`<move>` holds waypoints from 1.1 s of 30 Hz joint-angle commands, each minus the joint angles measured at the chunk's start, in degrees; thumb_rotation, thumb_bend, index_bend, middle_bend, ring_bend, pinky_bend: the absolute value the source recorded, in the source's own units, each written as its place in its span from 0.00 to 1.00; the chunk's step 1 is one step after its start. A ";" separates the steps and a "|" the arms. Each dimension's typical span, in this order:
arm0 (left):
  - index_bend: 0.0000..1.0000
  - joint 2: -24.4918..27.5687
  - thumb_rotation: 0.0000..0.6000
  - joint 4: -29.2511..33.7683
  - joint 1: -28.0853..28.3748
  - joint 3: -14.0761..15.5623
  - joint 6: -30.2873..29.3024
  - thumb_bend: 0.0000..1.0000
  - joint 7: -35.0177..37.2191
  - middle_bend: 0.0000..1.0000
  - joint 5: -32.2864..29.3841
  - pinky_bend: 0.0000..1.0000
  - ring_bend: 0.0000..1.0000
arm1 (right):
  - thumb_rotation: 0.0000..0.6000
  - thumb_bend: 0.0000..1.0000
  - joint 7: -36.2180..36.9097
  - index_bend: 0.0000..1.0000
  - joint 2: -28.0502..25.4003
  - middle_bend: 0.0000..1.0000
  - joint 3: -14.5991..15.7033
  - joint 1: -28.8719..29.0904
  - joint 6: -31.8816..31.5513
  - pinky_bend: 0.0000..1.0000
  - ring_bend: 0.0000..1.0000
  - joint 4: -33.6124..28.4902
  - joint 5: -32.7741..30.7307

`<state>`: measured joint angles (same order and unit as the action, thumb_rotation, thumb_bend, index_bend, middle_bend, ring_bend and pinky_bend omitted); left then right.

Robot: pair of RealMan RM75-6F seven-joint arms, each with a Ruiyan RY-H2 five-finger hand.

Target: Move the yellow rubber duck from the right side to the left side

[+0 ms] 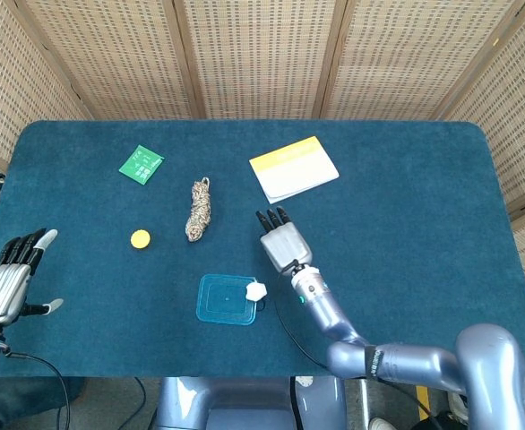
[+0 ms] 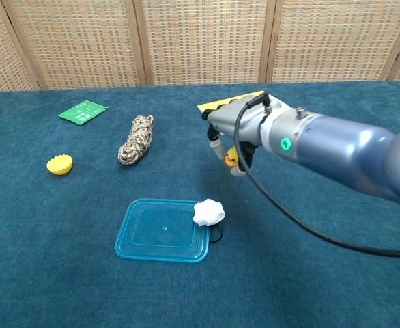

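Note:
The yellow rubber duck (image 2: 232, 158) hangs above the table near its middle, held under my right hand (image 2: 237, 133). The fingers grip it from above, so only its yellow body and orange beak show in the chest view. From the head camera the right hand (image 1: 282, 240) covers the duck completely. That hand is just above and right of the blue lid (image 1: 228, 298). My left hand (image 1: 6, 280) hovers off the table's left edge, fingers spread and holding nothing; the chest view does not show it.
A white crumpled lump (image 2: 209, 212) lies on the blue lid's (image 2: 162, 231) right corner. A coiled rope (image 2: 136, 139), a yellow cap (image 2: 59, 165) and a green packet (image 2: 82, 111) lie on the left half. A yellow-and-white booklet (image 1: 293, 168) lies behind the right hand.

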<state>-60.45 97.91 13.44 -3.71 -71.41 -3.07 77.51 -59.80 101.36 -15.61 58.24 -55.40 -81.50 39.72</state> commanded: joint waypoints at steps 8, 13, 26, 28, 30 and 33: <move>0.00 0.26 1.00 -0.94 0.84 0.15 1.75 0.07 2.04 0.00 -0.12 0.00 0.00 | 1.00 0.32 -3.07 0.55 8.24 0.00 1.35 4.66 -1.69 0.00 0.00 8.15 -4.49; 0.00 0.32 1.00 -1.22 1.10 0.17 2.24 0.07 2.65 0.00 -0.23 0.00 0.00 | 1.00 0.32 -3.18 0.54 9.56 0.00 1.58 5.32 -1.56 0.00 0.00 9.92 -5.17; 0.00 0.36 1.00 -1.09 1.40 0.48 2.43 0.07 2.34 0.00 0.07 0.00 0.00 | 1.00 0.08 -2.98 0.23 9.26 0.00 1.31 5.47 -2.83 0.00 0.00 8.92 -6.69; 0.00 0.38 1.00 -1.03 1.34 0.47 2.18 0.07 2.29 0.00 0.09 0.00 0.00 | 1.00 0.08 -3.16 0.23 8.20 0.00 1.36 5.30 -3.76 0.00 0.00 7.10 -6.38; 0.00 0.37 1.00 -1.02 1.30 0.47 2.02 0.07 2.29 0.00 0.11 0.00 0.00 | 1.00 0.08 -3.27 0.23 6.81 0.00 1.57 4.97 -4.77 0.00 0.00 4.82 -5.79; 0.00 0.32 1.00 -1.11 1.28 0.46 1.87 0.07 2.29 0.00 0.08 0.00 0.00 | 1.00 0.08 -3.08 0.23 3.31 0.00 2.25 3.98 -6.93 0.00 0.00 -0.23 -3.63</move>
<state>-60.13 96.80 14.72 -3.25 -69.54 -0.77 77.59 -62.95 107.30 -13.88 63.04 -60.51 -78.37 34.43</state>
